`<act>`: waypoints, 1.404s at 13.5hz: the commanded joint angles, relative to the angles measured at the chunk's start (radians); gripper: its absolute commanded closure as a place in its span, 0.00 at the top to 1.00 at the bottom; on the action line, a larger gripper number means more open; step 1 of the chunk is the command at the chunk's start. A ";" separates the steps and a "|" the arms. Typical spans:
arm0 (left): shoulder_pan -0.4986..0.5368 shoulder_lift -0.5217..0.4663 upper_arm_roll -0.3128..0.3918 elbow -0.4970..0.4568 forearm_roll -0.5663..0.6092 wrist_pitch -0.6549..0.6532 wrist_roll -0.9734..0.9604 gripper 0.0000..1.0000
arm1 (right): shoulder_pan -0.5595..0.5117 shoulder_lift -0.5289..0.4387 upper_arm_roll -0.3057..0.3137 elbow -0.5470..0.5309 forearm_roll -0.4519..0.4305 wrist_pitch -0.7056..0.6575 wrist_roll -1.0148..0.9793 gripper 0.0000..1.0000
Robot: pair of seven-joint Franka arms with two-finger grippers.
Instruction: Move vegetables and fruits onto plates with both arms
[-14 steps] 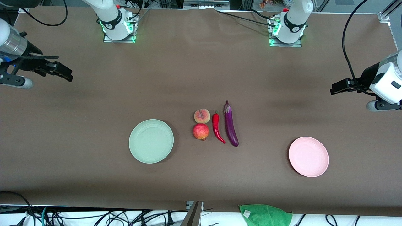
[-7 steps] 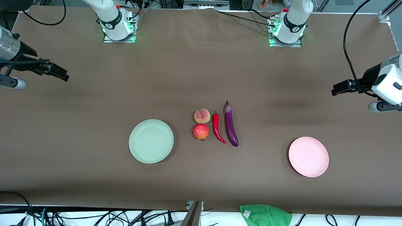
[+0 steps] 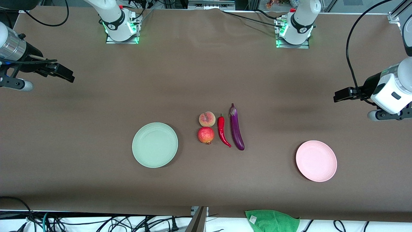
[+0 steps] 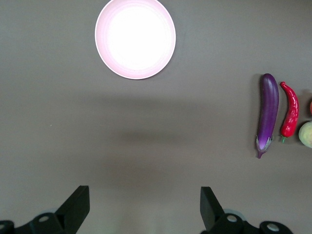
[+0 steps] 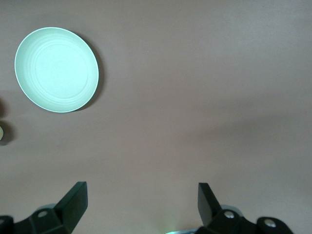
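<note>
Brown table (image 3: 96, 129) holds glossy purple eggplant (image 3: 236, 127), seemingly intact.

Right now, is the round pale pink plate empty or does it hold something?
Empty. The round pale pink plate shows a bare surface in the front and left wrist views; all four pieces of produce lie on the table.

Even overhead light, sharp focus; soft arm shadows on tabletop (image 3: 96, 106); pink plate (image 4: 135, 38) glares white in left wrist view.
</note>
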 commanded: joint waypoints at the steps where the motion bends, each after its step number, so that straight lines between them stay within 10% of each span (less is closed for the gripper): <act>1: 0.001 -0.003 -0.001 -0.019 -0.021 0.033 0.004 1.00 | 0.012 -0.007 0.003 0.005 0.003 -0.009 -0.001 1.00; 6: -0.004 0.052 -0.105 -0.163 -0.047 0.294 -0.080 1.00 | 0.022 -0.006 0.003 0.008 0.002 -0.001 0.001 1.00; 19: -0.192 0.391 -0.184 -0.159 0.091 0.736 -0.504 1.00 | 0.021 -0.004 -0.004 0.005 0.005 0.005 0.001 1.00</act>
